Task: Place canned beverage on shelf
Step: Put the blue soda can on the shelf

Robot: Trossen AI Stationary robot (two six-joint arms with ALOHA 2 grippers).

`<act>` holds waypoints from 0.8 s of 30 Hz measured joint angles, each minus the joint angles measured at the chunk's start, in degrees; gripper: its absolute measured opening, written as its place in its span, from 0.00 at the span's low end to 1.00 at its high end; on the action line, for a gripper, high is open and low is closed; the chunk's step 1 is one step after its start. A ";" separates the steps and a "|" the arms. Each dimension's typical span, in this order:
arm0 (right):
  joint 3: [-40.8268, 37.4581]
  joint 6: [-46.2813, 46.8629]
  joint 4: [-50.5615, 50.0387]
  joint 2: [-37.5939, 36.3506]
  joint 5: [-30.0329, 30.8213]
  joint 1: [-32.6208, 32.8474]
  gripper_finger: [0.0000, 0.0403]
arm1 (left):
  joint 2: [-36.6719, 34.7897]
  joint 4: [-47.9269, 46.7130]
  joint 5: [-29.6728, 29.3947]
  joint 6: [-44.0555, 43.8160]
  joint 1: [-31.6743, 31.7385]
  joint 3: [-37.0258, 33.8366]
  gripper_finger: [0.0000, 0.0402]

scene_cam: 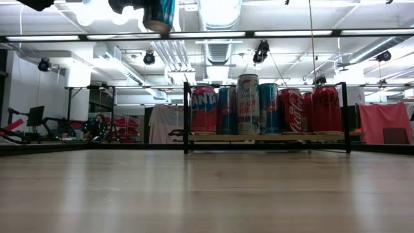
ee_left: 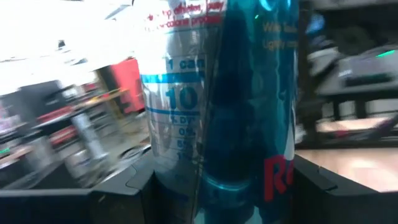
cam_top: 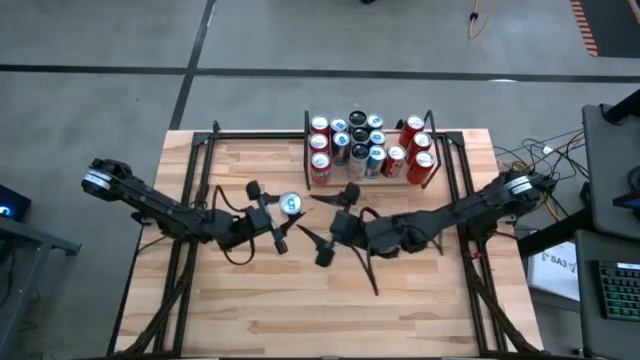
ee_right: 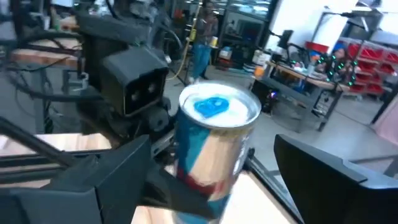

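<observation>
Above the surface (cam_top: 300, 290), a can (cam_top: 290, 204) hangs upright in the left end effector (cam_top: 281, 212).

Its long axis stands vertical, top up, base well clear of the wood in the low view. The left arm reaches in from the left edge, fingers pinching the can's sides. The right end effector (cam_top: 322, 222) sits just beside it, fingers spread wide around nothing, arm stretched in from the right. The shelf (cam_top: 370, 180), crowded with cans, stands at the far edge.

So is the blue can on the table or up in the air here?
In the air. The left gripper holds the blue can upright; the low view shows its base high above the table.
</observation>
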 joint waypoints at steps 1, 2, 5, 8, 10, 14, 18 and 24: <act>-0.85 0.59 1.22 0.43 0.04 -0.46 0.81 | 0.43 -0.05 -2.02 0.33 0.01 0.25 0.51; -1.30 1.17 1.92 0.92 0.13 -0.86 0.81 | 0.65 0.13 -3.17 0.53 0.02 0.49 0.51; -1.35 4.46 3.63 2.37 0.87 -2.08 0.81 | 0.94 0.40 -5.77 1.02 0.02 0.70 0.51; -0.93 6.29 5.29 4.08 1.27 -3.07 0.81 | 1.51 1.29 -6.10 1.11 0.00 0.86 0.51; -0.86 6.04 5.85 4.80 2.20 -3.45 0.81 | 2.04 2.26 -6.16 1.16 0.00 0.86 0.51; -0.49 4.45 10.62 5.74 2.20 -4.39 0.81 | 2.67 2.89 -5.94 1.13 0.02 0.99 0.51; -0.45 3.59 11.57 6.08 1.30 -5.28 0.81 | 3.41 2.67 -5.95 1.33 0.02 1.60 0.51; -0.45 3.57 12.26 6.12 -2.12 -6.40 0.81 | 4.78 2.58 -5.76 1.42 0.02 2.17 0.51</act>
